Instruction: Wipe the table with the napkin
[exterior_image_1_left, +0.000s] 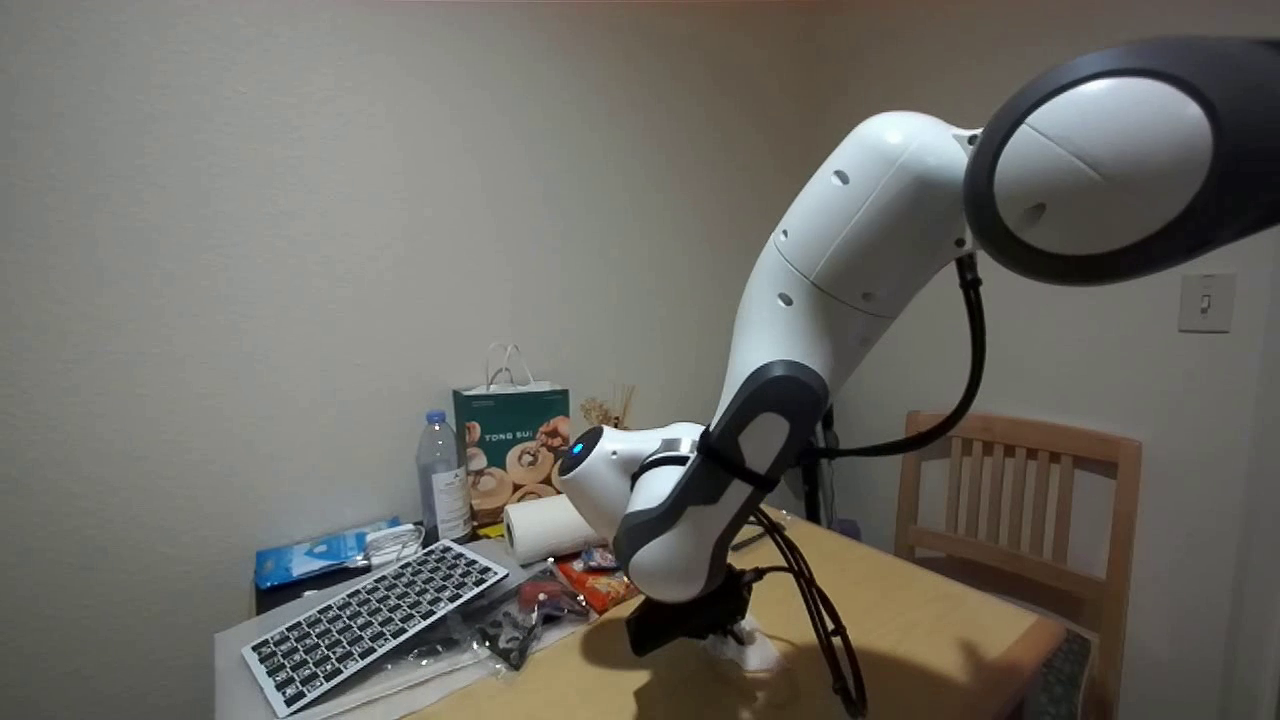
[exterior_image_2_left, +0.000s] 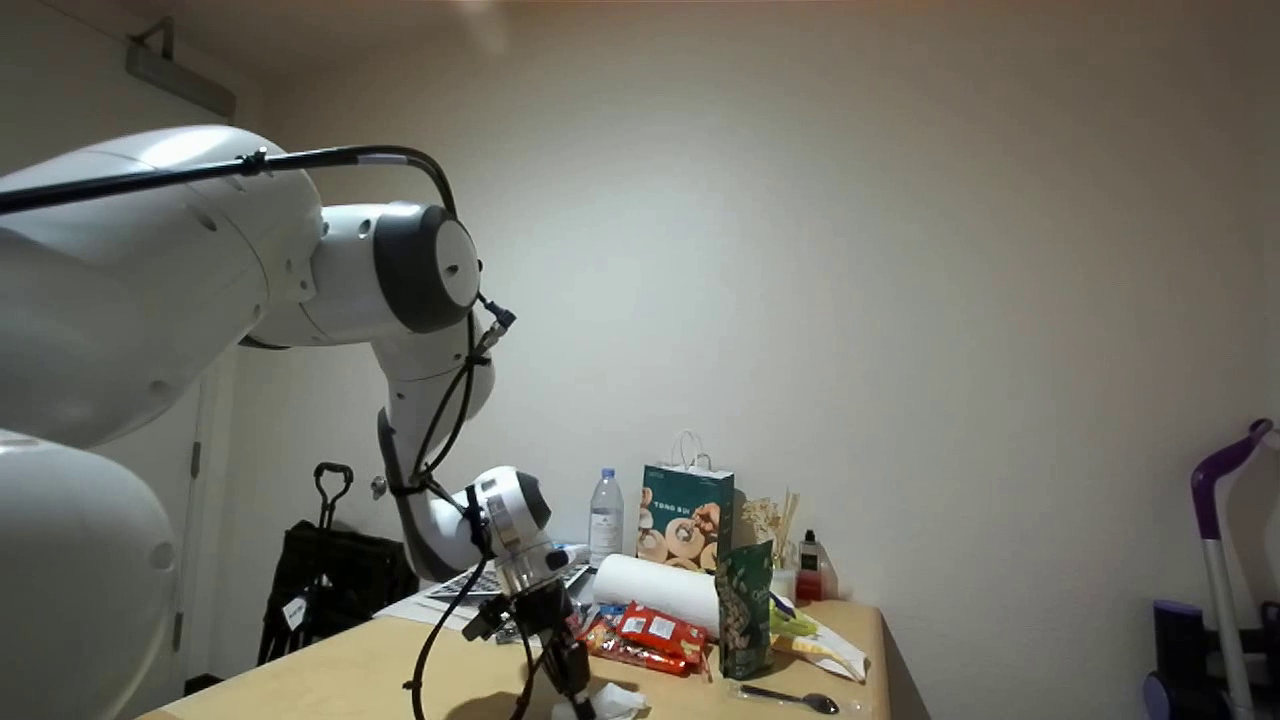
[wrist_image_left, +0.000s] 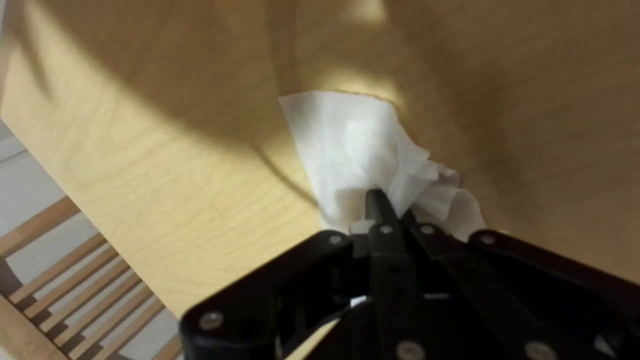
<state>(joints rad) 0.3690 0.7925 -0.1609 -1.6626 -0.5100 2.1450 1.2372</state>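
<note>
The table (exterior_image_1_left: 890, 590) is a light tan wooden top, also in view in the other pictures (exterior_image_2_left: 350, 670) (wrist_image_left: 200, 195). The napkin (wrist_image_left: 345, 140) is a crumpled white wad, fanned out in folds past my fingertips in the wrist view. It lies against the tabletop and also shows in both exterior views (exterior_image_1_left: 752, 652) (exterior_image_2_left: 615, 702). My gripper (wrist_image_left: 392, 207) points down at the table with its black fingers closed together on the napkin. In an exterior view the gripper (exterior_image_2_left: 578, 690) is near the lower picture edge. Part of the napkin is hidden behind the fingers.
A keyboard (exterior_image_1_left: 375, 625), plastic bags, red snack packets (exterior_image_2_left: 660, 632), a paper-towel roll (exterior_image_1_left: 545, 528), a bottle (exterior_image_1_left: 443, 480) and a green paper bag (exterior_image_1_left: 512, 445) stand along the back. A green pouch (exterior_image_2_left: 745, 610) and black spoon (exterior_image_2_left: 790, 698) are nearby. A slatted chair (exterior_image_1_left: 1020, 490) stands beside the table.
</note>
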